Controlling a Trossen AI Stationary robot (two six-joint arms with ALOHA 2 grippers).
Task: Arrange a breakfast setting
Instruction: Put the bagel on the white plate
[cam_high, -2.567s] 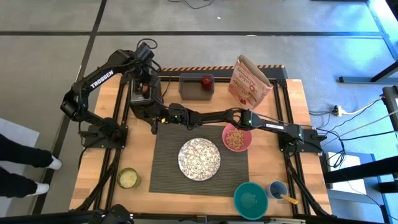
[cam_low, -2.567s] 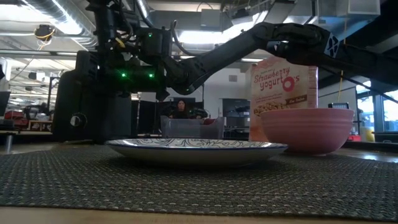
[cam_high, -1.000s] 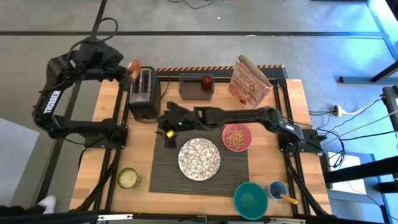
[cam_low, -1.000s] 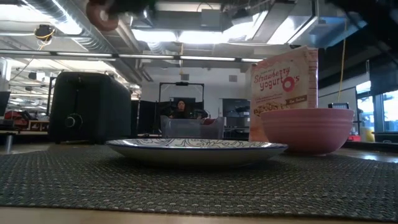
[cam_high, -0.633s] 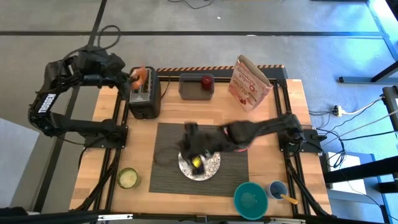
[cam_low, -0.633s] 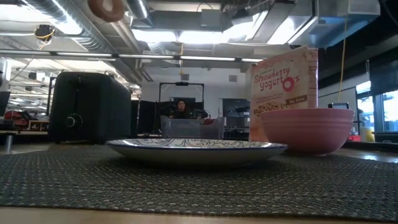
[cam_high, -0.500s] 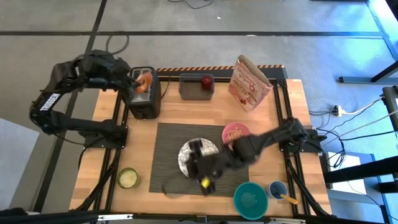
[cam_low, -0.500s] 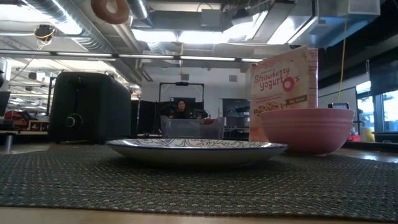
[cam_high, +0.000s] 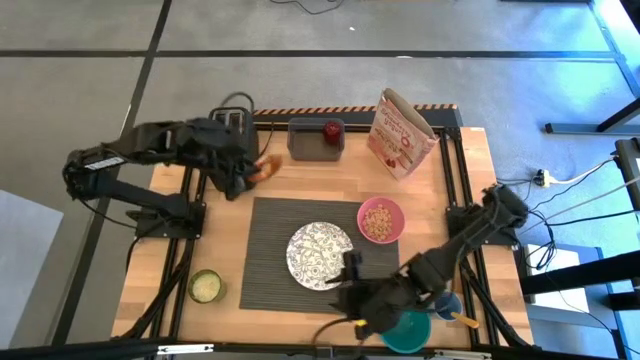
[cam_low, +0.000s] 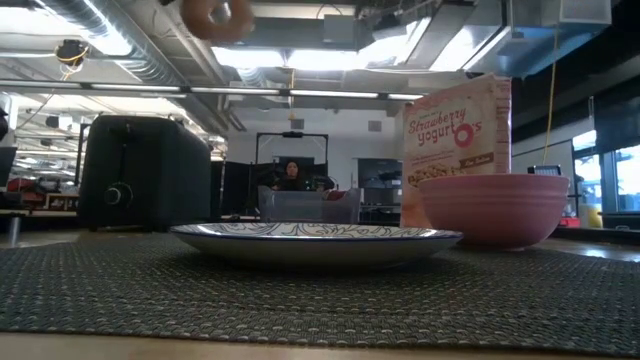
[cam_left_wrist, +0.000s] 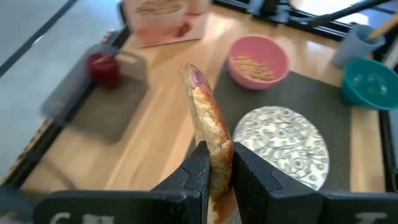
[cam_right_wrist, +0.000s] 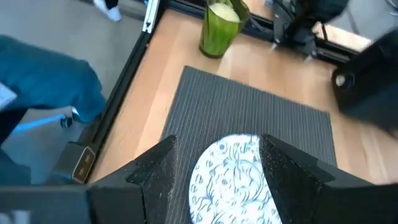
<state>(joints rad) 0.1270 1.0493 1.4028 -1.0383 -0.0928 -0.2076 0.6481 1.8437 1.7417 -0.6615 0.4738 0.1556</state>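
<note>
1. Nearest the front edge of the table, the right gripper (cam_high: 352, 300) hangs high over the front of the dark grey ribbed mat (cam_high: 270, 270). Its fingers (cam_right_wrist: 155, 171) stand apart with nothing between them, and its wrist view looks past them onto the plate.
2. Just beside that arm sit the teal bowl (cam_high: 405, 325) and a small blue cup (cam_high: 445, 303). A stick-like handle pokes out of the cup — possibly the spoon, but it is too small to tell.
3. At the front left corner, off the mat, stands the open green glass (cam_high: 205, 286).
4. The white plate with black pattern (cam_high: 320, 254) lies near the middle of the mat, with nothing on it.
5. The pink bowl (cam_high: 381, 221) rests on the mat's back right corner, just beside the plate, with cereal inside.
6. Past the mat's back left corner, the left gripper (cam_high: 250, 172) is raised over the bare wood. Its fingers (cam_left_wrist: 198, 171) are pinched narrowly on the toasted bagel (cam_left_wrist: 208, 124), gripping it edge-on so it stands upright — in the low view the bagel (cam_low: 215, 18) shows high above the table.
7. Behind that arm the black toaster (cam_low: 145, 172) stands at the back left.
8. Along the back edge, a grey tray (cam_high: 305, 140) holds the small red apple (cam_high: 331, 129), with the cereal box (cam_high: 400, 132) to its right.
</note>
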